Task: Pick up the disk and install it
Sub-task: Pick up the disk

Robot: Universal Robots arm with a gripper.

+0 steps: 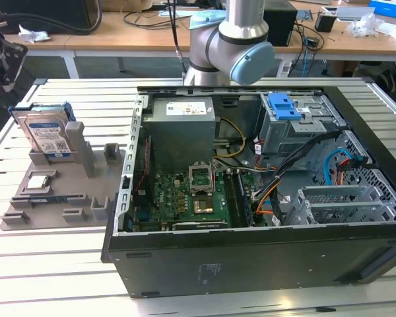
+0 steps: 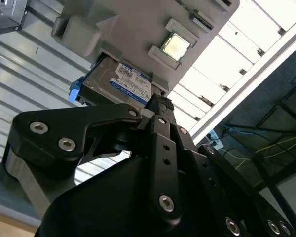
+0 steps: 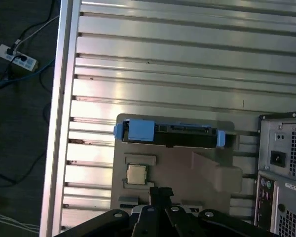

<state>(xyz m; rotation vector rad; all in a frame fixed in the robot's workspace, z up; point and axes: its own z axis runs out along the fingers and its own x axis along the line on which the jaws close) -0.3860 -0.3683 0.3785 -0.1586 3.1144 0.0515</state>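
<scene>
The disk [image 1: 47, 135] is a silver hard drive with a white-and-blue label and a blue carrier frame. It stands on edge in a slot of the grey holder [image 1: 86, 198] on the exterior view's left. In the first wrist view I see the disk [image 3: 170, 134] edge-on, and in the second wrist view its label face [image 2: 123, 84]. My black gripper [image 1: 3, 66] hangs at the exterior view's far left, above the holder and apart from the disk. In the first wrist view the gripper [image 3: 160, 193] has its fingers together on nothing.
An open computer case [image 1: 185, 264] lies to the exterior view's right of the holder, with a blue latch piece [image 1: 284, 105] on its drive cage. A small square silver chip [image 3: 136, 174] sits in the holder. The slatted metal table [image 3: 187, 49] ends near the holder.
</scene>
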